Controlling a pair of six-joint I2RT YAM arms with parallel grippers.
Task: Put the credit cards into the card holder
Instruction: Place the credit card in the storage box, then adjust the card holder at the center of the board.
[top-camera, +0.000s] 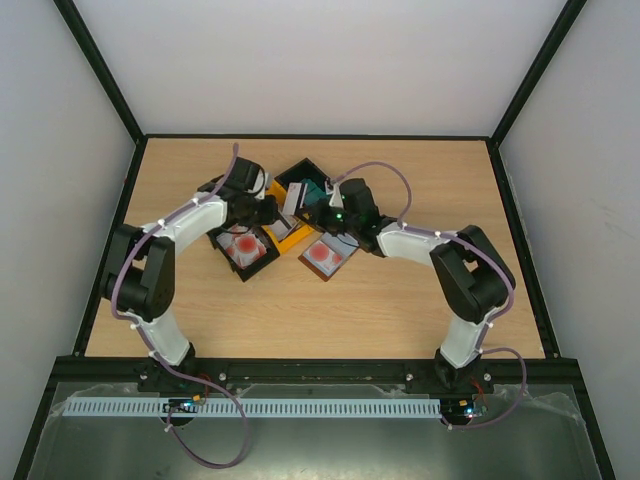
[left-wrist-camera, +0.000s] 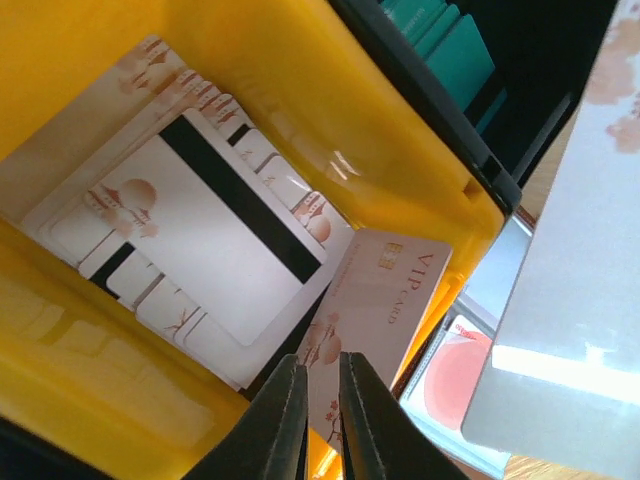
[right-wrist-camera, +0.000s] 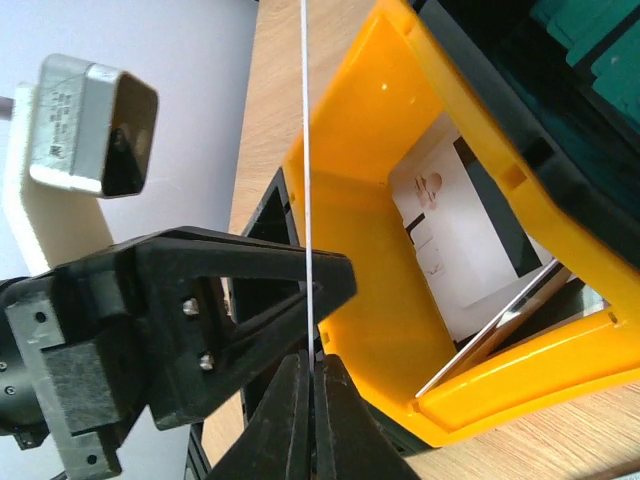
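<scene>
One thin white credit card (right-wrist-camera: 304, 150) pinched at a yellow plastic bin (right-wrist-camera: 380, 220) on the wooden bench (top-camera: 400, 310).
Right tool (right-wrist-camera: 310, 375) has its fingers pressed together on that card, seen edge-on; left tool (left-wrist-camera: 320, 375) hangs with fingers almost together, nothing showing between them, over a pale pink VIP card (left-wrist-camera: 385, 290) leaning inside the bin beside stacked white striped cards (left-wrist-camera: 200, 240). Small brown card holder (top-camera: 323, 257) lies just right of the bin.

White arms (top-camera: 200, 215) with black joints (top-camera: 145, 275), lilac cables (top-camera: 235, 160), black claws (left-wrist-camera: 322, 372).
</scene>
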